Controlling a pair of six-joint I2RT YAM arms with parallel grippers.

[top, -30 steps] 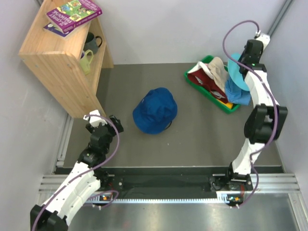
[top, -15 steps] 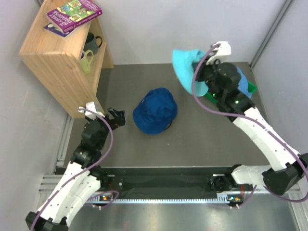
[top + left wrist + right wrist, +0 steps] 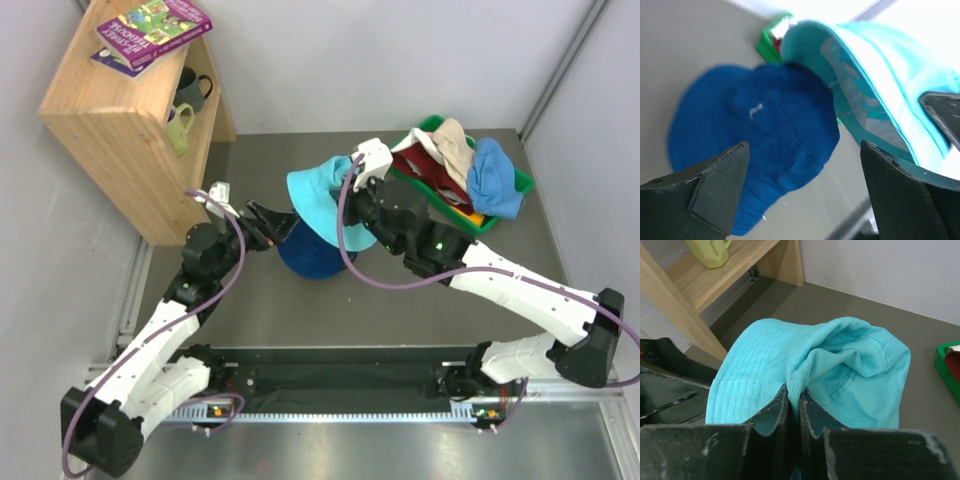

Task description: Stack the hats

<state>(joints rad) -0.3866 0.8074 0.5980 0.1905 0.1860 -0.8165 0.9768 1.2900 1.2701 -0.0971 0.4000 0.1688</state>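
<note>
A dark blue hat (image 3: 312, 255) lies on the grey table at the middle. My right gripper (image 3: 352, 196) is shut on a fold of a teal hat (image 3: 322, 203) and holds it above the blue hat, overlapping its far side. In the right wrist view the fingers pinch the teal hat (image 3: 840, 370) at my right gripper (image 3: 799, 399). My left gripper (image 3: 279, 228) is open and empty just left of the blue hat. In the left wrist view the blue hat (image 3: 760, 145) and teal hat (image 3: 875, 85) lie beyond my left gripper (image 3: 805, 190).
A green tray (image 3: 522, 183) at the back right holds dark red (image 3: 415, 162), beige (image 3: 455, 145), blue (image 3: 495, 180) and orange-yellow hats. A wooden shelf (image 3: 110, 130) with books and mugs stands at the back left.
My right arm has swung the teal hat from above the tray leftwards to over the blue hat. My left arm has reached forward to the blue hat's left side.
</note>
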